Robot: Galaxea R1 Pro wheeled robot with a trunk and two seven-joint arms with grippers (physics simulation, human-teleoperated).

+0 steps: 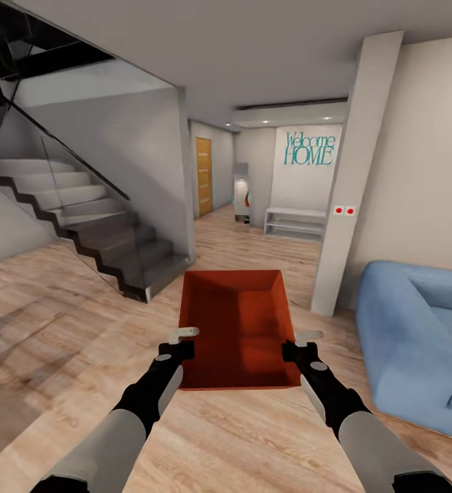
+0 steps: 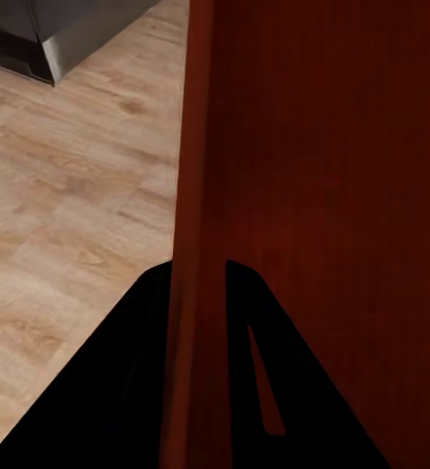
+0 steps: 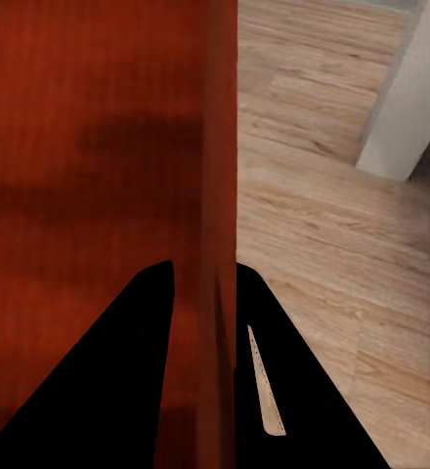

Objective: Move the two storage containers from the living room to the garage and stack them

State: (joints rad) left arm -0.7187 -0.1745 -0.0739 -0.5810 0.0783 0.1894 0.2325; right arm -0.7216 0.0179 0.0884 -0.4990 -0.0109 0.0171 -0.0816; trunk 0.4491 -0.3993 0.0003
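Left hand (image 1: 183, 335) and right hand (image 1: 300, 338) clamping container (image 1: 236, 322) lengthwise ahead.

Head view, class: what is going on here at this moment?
A two-armed robot holds one orange-red storage container above the light wood floor. The left end effector pinches its left wall and the right end effector its right wall; each wrist view shows fingers on both sides of a wall. The bin looks empty. A staircase stands to the left, a blue sofa to the right, and a hallway with a "Welcome HOME" sign lies ahead.
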